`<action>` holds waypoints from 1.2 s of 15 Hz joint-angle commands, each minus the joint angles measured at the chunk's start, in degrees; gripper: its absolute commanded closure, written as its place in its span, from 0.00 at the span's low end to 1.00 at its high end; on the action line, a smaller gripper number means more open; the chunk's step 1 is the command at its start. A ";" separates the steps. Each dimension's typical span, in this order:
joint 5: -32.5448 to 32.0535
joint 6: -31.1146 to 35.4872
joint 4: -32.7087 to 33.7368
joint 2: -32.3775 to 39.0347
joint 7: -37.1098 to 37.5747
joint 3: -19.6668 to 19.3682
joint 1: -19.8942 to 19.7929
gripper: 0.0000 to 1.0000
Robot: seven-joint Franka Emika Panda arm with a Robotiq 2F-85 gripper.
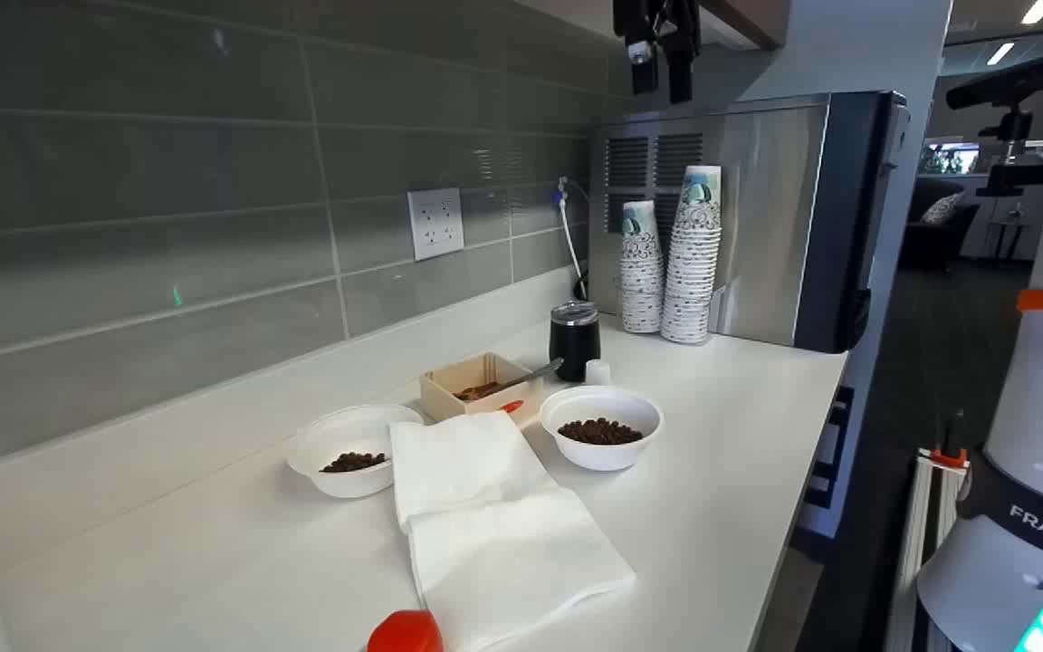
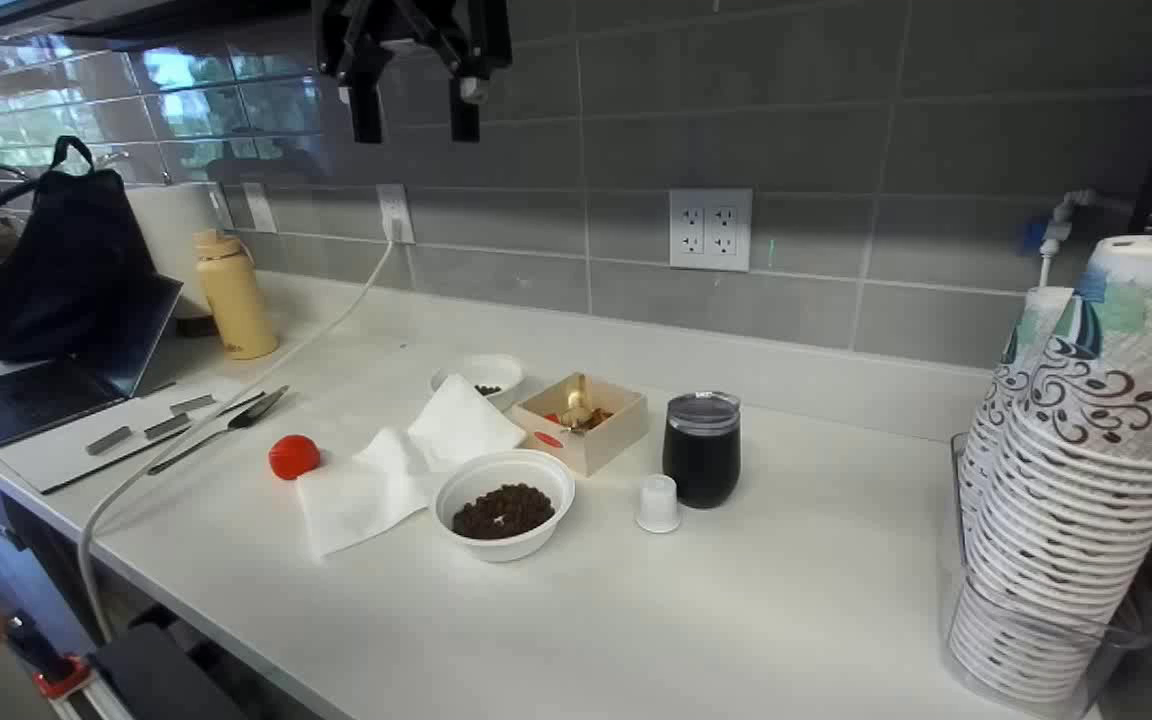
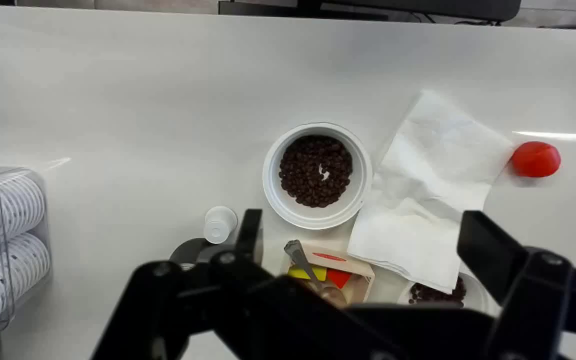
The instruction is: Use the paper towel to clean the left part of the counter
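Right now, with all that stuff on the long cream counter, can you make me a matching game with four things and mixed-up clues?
Things
1. White rumpled paper towel
2. Black two-fingered gripper
3. Small pale tan box
4. Round black tumbler

Clues
A. Has a metal spoon in it
B. Hangs open above the counter
C. Topped with a clear-looking lid
D. Spread loosely on the counter

Pairs: 1-D, 2-B, 3-A, 4-C

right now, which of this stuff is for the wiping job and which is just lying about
For the job:
paper towel
counter

Just lying about:
white bowl
second white bowl
small open box
spoon
black tumbler
small white cup
stacked paper cups
red round thing
yellow bottle
dark backpack
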 commanded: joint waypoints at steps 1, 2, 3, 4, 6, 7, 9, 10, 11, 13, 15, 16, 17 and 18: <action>-0.15 -0.08 0.11 0.04 0.20 -0.30 0.42 0.00; -0.15 -0.08 0.11 0.03 0.20 -0.30 0.42 0.00; -0.15 -0.08 0.11 0.03 0.20 -0.30 0.42 0.00; -0.15 -0.08 0.11 0.02 0.20 -0.30 0.42 0.00; 0.27 1.95 -2.04 -0.73 -0.38 0.16 1.18 0.00; 0.61 3.31 -3.60 -1.43 -0.83 0.42 1.72 0.00; 1.15 6.79 -7.33 -2.56 -1.78 1.05 3.13 0.00; 1.26 8.77 -9.12 -2.90 -2.44 1.34 3.86 0.00; 1.35 11.90 -11.50 -3.30 -3.87 1.42 4.83 0.00; 1.49 18.23 -15.46 -3.31 -7.51 1.11 6.90 0.00; 1.31 25.16 -18.62 -1.29 -11.66 0.85 8.95 0.00; 1.32 27.70 -19.68 -0.11 -14.02 0.56 9.98 0.00; 1.67 30.86 -20.75 1.20 -16.49 0.01 10.96 0.00; 2.28 34.34 -21.57 3.10 -18.71 -0.65 11.87 0.00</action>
